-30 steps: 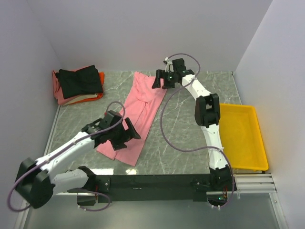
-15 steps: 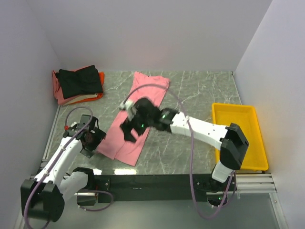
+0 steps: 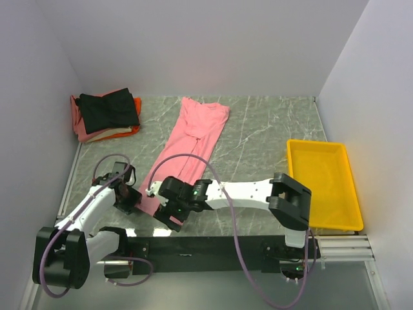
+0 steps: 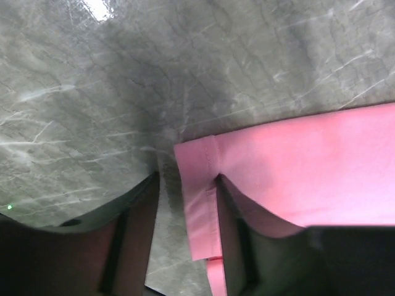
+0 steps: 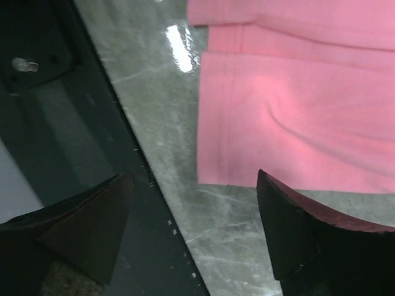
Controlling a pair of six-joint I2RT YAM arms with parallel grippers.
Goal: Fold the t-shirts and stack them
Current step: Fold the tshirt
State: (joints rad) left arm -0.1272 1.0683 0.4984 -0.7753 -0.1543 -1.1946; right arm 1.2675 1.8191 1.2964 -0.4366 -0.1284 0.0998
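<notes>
Lengthwise, the salmon-pink t-shirt [image 3: 197, 132] lies as a narrow folded strip on the counter [image 3: 258, 142], running from the back wall toward the near edge. From above, its near end is largely covered by both arms. The left gripper [image 4: 185, 246] straddles a hemmed corner of that shirt at a narrow gap. Bare counter shows between one finger [image 4: 141, 234] and the cloth, so it is not pinched. The fingertips are in view near the middle of the left wrist view. The right gripper [image 5: 194, 246] stands wide just off the shirt's near hem, beside the dark rail [image 5: 74, 135]. Only edges of the lower t-shirts show in the folded stack [image 3: 106, 116] at the back left corner, under a black one. The yellow bin [image 3: 352, 187] sits on the right.
</notes>
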